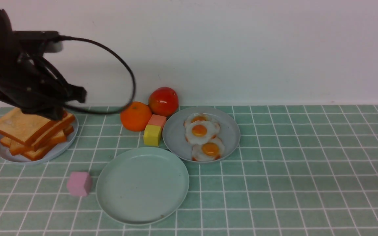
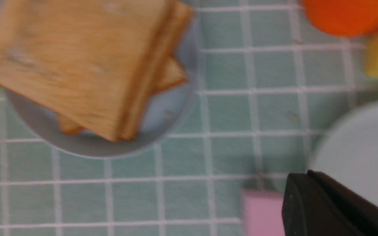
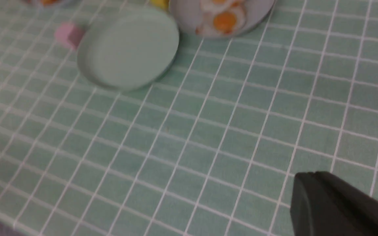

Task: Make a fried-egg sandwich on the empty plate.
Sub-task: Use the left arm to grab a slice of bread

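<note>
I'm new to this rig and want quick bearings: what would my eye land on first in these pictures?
The black left arm hangs at the far left over a stack of toast slices on a grey-blue plate. Near the centre, three fried eggs with orange yolks lie on a second grey-blue plate. In front, between the two, the larger mint-green plate is bare.

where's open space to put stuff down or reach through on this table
Widest bare tile: the whole right side, beyond the egg plate. The mint plate holds nothing. A narrower gap runs between the toast plate and the orange. Crowded: orange, tomato, yellow block and salmon block bunched at the egg plate's left rim; the left arm hangs over the toast.
</note>
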